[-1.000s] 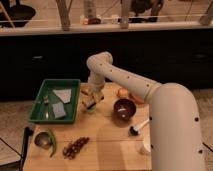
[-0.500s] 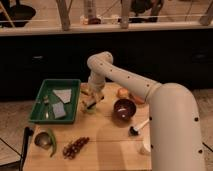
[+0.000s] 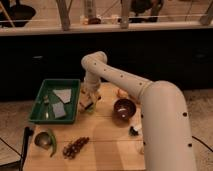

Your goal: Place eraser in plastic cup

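Little has changed over the last second: the arm holds nearly the same pose and the gripper (image 3: 88,102) has eased a little left and a touch lower over the table's (image 3: 105,150) far edge. Its fingers seem to pinch the eraser (image 3: 85,104), a pale block with a dark face. Just beneath it, at 6 o'clock, we see a green glint that we take for the cup (image 3: 89,109). We judge the drop is close, with the release not yet made.

The table is pale wood. From the gripper, the tray (image 3: 41,106) with grey pieces (image 3: 59,102) lies at 9 o'clock, the maroon bowl (image 3: 124,109) at 3 and the orange bowl (image 3: 121,93) at 2. A dark bunch (image 3: 75,146) sits at 6. Behind the table we see dark cabinets under a pale counter.
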`<act>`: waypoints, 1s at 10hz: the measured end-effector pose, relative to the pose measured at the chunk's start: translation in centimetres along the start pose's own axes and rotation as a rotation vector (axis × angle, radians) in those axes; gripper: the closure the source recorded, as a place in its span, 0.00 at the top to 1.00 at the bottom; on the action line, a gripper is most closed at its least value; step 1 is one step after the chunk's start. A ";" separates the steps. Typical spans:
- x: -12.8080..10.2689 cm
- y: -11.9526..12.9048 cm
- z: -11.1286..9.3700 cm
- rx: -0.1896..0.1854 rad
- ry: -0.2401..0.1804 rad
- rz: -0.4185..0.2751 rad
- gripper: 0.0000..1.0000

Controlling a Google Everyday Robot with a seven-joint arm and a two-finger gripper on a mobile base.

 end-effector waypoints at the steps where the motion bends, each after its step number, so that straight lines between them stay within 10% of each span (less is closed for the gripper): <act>1: -0.2 -0.2 0.2 -0.002 -0.003 -0.003 0.00; 10: -0.2 -0.7 0.9 -0.029 -0.012 0.010 0.78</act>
